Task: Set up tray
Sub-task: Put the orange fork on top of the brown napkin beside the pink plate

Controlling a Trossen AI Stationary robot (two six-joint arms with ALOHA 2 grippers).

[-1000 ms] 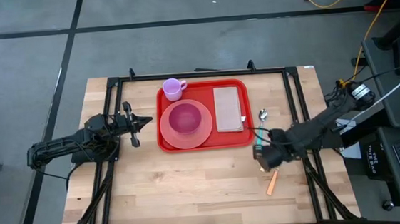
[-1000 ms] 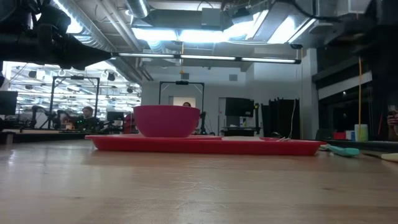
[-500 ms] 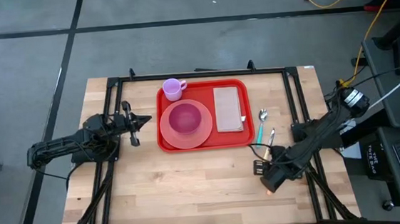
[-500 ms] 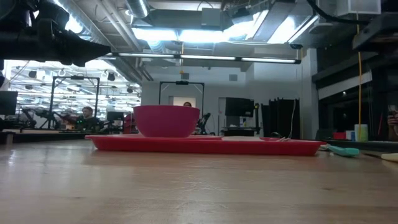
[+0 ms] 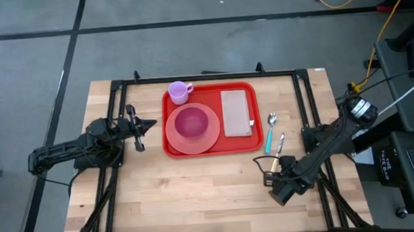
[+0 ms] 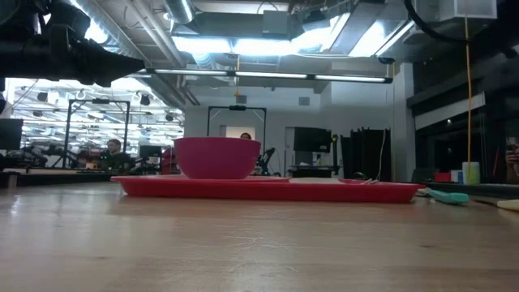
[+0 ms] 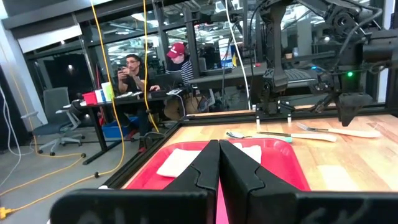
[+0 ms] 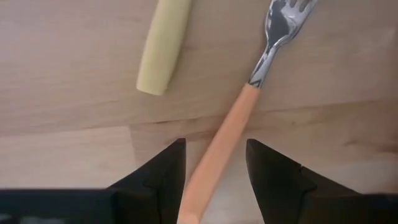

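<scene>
Two arms are on the wooden table, and the large bright red rectangular plastic tray with its raised rim sits at the table's centre, toward twelve o'clock. On it, a round salmon-pink plate carries a magenta bowl; a small lilac mug stands at the tray's eleven o'clock corner, and a pale beige rectangular napkin lies along its three o'clock side.

Just off the tray at three o'clock, a spoon with a teal handle lies on the bare wood, and beside it a utensil with a pale yellow handle.

Down at five o'clock from the tray, the right gripper hangs low over the table, jaws parted and holding nothing. In the right wrist view, the orange-handled fork runs between the two dark fingers, its handle in the gap, with the yellow handle lying just beside it. Whether the fingers touch the fork, I can't tell.

Over at nine o'clock, the left gripper waits beside the tray, fingers pressed together, empty, pointing at the tray's edge.

From table height, the bowl rises above the tray's rim, with people at desks in the room beyond.
</scene>
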